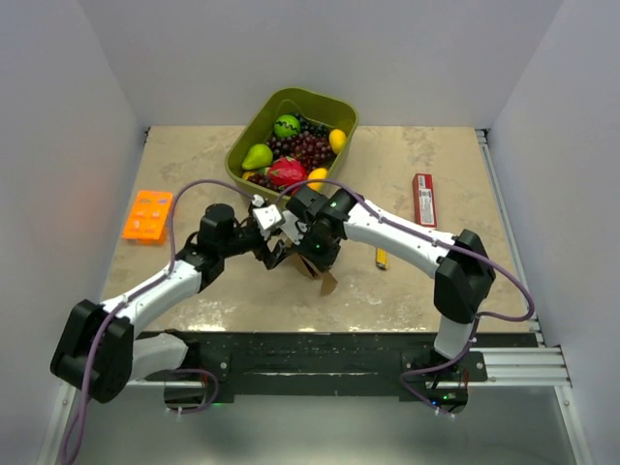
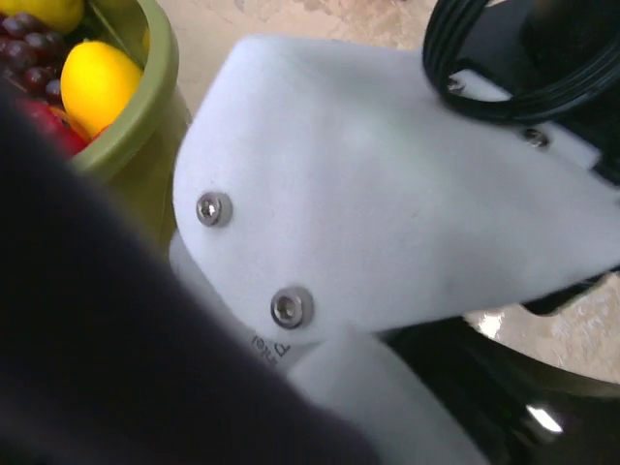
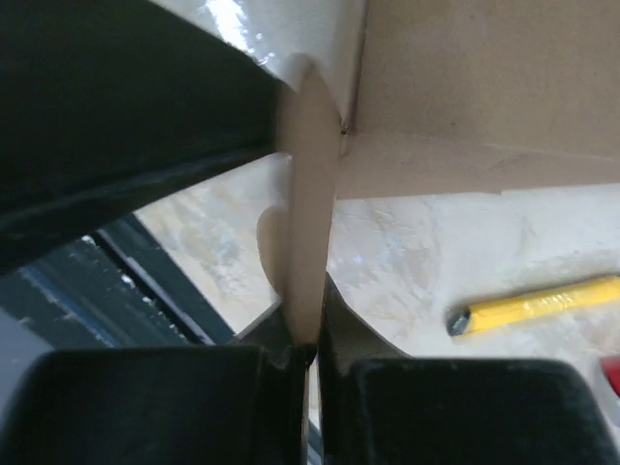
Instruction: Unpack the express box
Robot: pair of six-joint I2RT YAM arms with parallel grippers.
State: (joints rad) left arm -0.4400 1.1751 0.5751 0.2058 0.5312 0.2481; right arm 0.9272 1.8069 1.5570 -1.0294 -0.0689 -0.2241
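Observation:
The express box (image 1: 326, 282), small and of brown cardboard, sits mid-table under both wrists, mostly hidden by them. The right wrist view shows its side wall (image 3: 484, 77) and a thin flap (image 3: 308, 194) running down between the fingers. My right gripper (image 3: 315, 325) is shut on that flap; from above it (image 1: 318, 254) sits on the box. My left gripper (image 1: 274, 232) hovers just left of the box, against the right arm. In the left wrist view the right wrist's white camera bracket fills the middle of the frame. One dark blurred finger (image 2: 87, 320) stands far to the side, with nothing held.
A green tub (image 1: 254, 121) full of fruit stands just behind the grippers; its rim (image 2: 145, 126) and a lemon (image 2: 97, 82) are close to the left wrist. An orange tray (image 1: 147, 215) lies left, a red packet (image 1: 423, 200) right, and a yellow stick (image 1: 381, 259) beside the box.

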